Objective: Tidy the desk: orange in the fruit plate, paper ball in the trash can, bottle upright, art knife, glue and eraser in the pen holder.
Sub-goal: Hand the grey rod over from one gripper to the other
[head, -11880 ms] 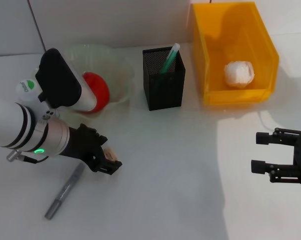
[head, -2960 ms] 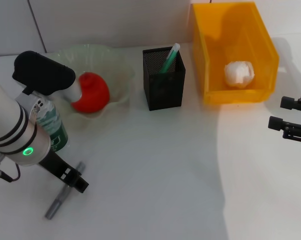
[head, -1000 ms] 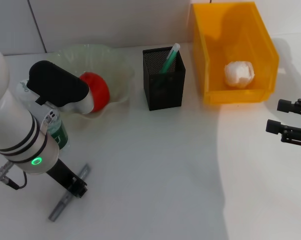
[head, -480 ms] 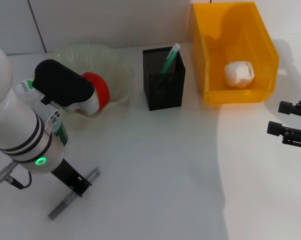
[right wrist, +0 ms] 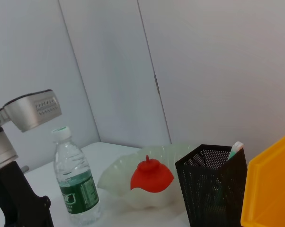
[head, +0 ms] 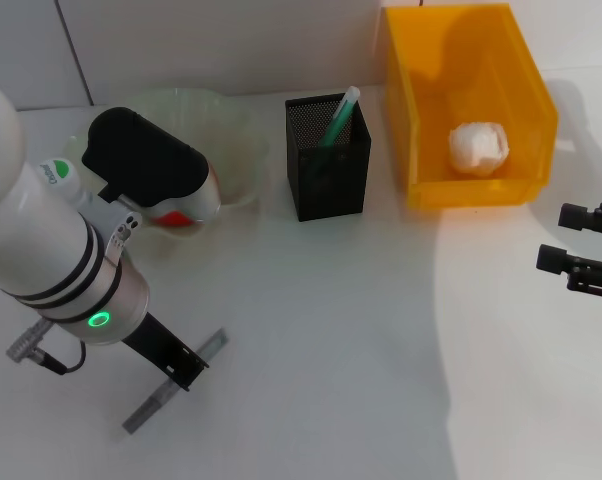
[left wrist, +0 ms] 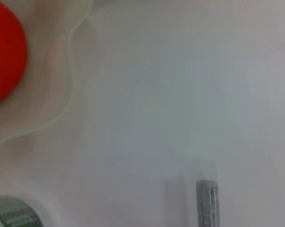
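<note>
Art knife (head: 174,383) on the bench (head: 331,340), clamped near its middle by the left end effector (head: 181,368)

Landmark is the black mesh pen holder (head: 327,156), which stands at the back of the bench with a green-and-white glue stick (head: 339,116) leaning inside it. The grey art knife lies slanted well in front of the pen holder and off to its left, the left end effector's fingers shut around it. The clear fruit plate (head: 243,160) sits just left of the pen holder, holding the red-orange fruit (head: 186,207); further left the water bottle (right wrist: 77,184) stands upright, green label facing out. Right of the pen holder is the yellow trash bin (head: 468,105) with the white paper ball (head: 478,145) inside. The right end effector (head: 579,243) hovers far to the right, in front of the bin, fingers apart and gripping nothing
</note>
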